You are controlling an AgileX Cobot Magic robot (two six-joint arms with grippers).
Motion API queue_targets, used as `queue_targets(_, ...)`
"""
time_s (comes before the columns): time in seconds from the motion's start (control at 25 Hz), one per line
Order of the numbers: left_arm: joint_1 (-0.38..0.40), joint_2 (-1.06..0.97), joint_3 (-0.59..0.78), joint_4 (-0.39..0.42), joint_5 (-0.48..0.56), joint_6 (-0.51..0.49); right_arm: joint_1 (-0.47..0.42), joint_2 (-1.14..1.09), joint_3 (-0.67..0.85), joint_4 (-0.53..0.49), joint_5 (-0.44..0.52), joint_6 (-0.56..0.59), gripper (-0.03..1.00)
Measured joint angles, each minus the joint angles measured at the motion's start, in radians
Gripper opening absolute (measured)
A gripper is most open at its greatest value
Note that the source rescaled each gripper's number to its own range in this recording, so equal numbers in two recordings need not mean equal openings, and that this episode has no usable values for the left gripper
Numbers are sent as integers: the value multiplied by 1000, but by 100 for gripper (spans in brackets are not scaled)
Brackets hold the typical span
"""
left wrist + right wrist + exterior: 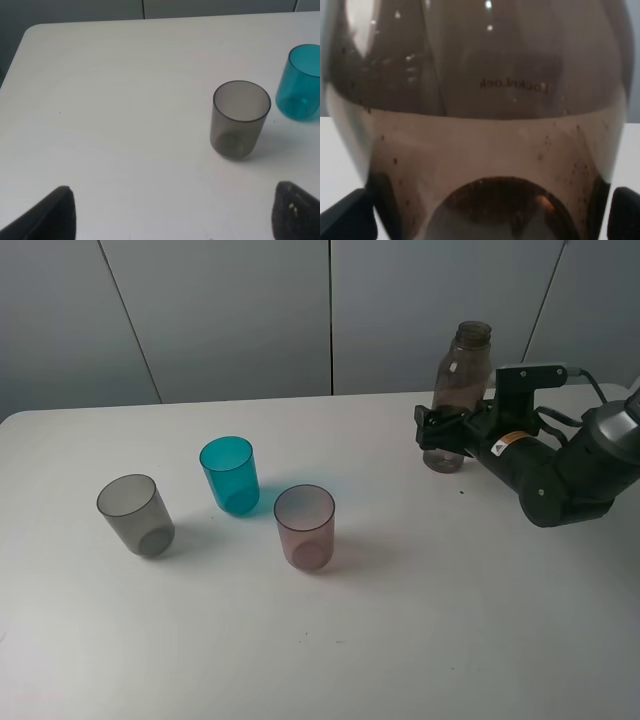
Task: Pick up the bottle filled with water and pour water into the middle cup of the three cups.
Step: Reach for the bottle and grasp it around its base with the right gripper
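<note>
The smoky-brown bottle (460, 380) stands upright on the white table (400, 640) at the back right, uncapped, with water in its lower part. My right gripper (440, 430) is open around its lower body from the right. In the right wrist view the bottle (485, 125) fills the frame and a fingertip (345, 215) shows on each side. The teal-blue middle cup (229, 475) stands between the grey cup (135, 515) and the pink cup (304, 527), all upright and empty. My left gripper (175, 215) is open and empty, short of the grey cup (240, 120) and teal cup (302, 82).
The right arm (560, 470) lies over the table's right side. A grey panelled wall (250, 310) runs behind the table's far edge. The table's left corner (30, 30) shows in the left wrist view.
</note>
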Motion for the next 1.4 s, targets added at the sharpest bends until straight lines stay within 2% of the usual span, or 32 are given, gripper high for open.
queue_targets(0.8,0,0,0,0,0,2,0,27,-49,2,-3,-2,100)
queue_targets(0.84,0,0,0,0,0,2,0,27,-49,2,-3,-2,95)
queue_targets(0.88,0,0,0,0,0,2,0,27,-49,2,-3,-2,79)
queue_targets(0.92,0,0,0,0,0,2,0,27,-49,2,-3,-2,44)
queue_targets(0.96,0,0,0,0,0,2,0,27,-49,7,-3,-5,0)
queue_targets(1.0,0,0,0,0,0,2,0,27,-49,7,-1,-4,3)
queue_targets(1.4,0,0,0,0,0,2,0,27,-55,1,21,-7,2)
